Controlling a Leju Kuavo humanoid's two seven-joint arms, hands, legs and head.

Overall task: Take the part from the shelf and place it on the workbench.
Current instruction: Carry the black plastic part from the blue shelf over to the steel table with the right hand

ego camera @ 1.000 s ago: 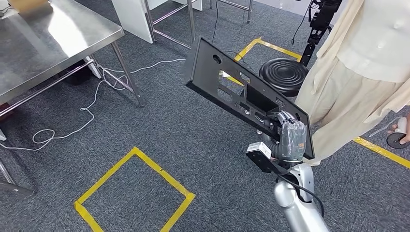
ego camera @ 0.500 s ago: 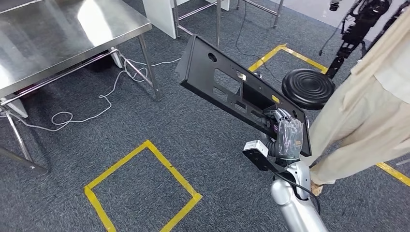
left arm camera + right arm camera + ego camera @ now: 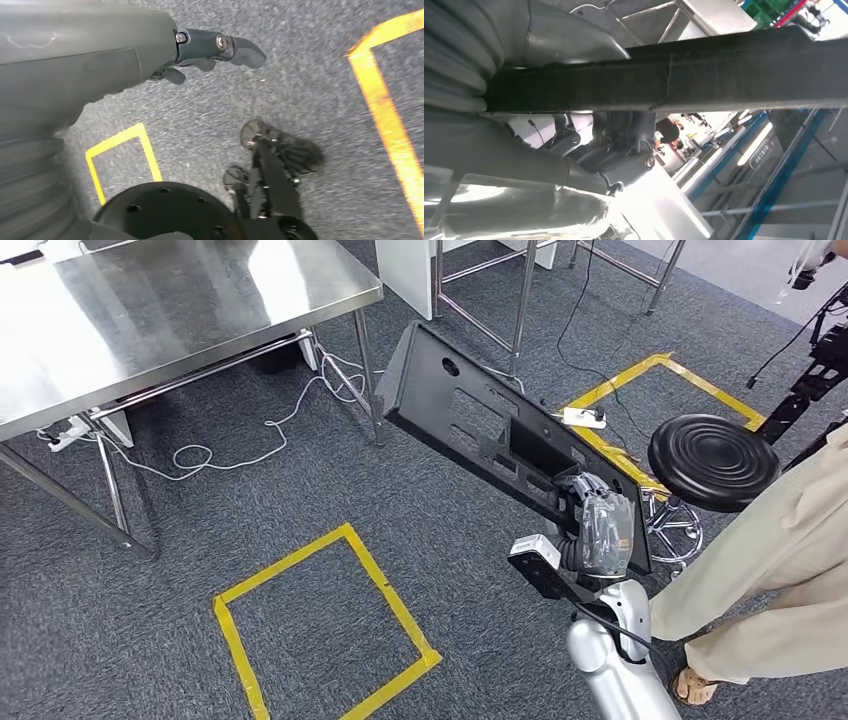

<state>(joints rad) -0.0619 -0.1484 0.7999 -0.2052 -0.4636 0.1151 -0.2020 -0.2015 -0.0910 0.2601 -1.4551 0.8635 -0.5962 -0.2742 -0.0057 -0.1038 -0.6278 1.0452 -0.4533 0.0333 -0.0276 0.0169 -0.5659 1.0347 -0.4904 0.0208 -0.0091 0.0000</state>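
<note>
The part is a long black flat panel (image 3: 470,425) with cutouts, held tilted in the air above the carpet. My right hand (image 3: 598,525) grips its near end, fingers wrapped over the edge. In the right wrist view the panel's edge (image 3: 674,75) runs across the picture, clamped by the hand (image 3: 524,165). The steel workbench (image 3: 150,310) stands at the upper left, its top bare. My left hand (image 3: 150,55) hangs over the carpet with nothing in it, fingers loosely extended.
A person in beige trousers (image 3: 770,560) stands close on the right. A black round stool (image 3: 712,460) sits beside the panel's near end. Yellow tape squares (image 3: 320,630) mark the carpet. White cables (image 3: 250,440) lie under the workbench, and metal table legs (image 3: 520,300) stand behind.
The whole view has swung: the workbench has come further into the picture from the left, the stool and person have shifted right. The panel stays in my right hand at the same tilt.
</note>
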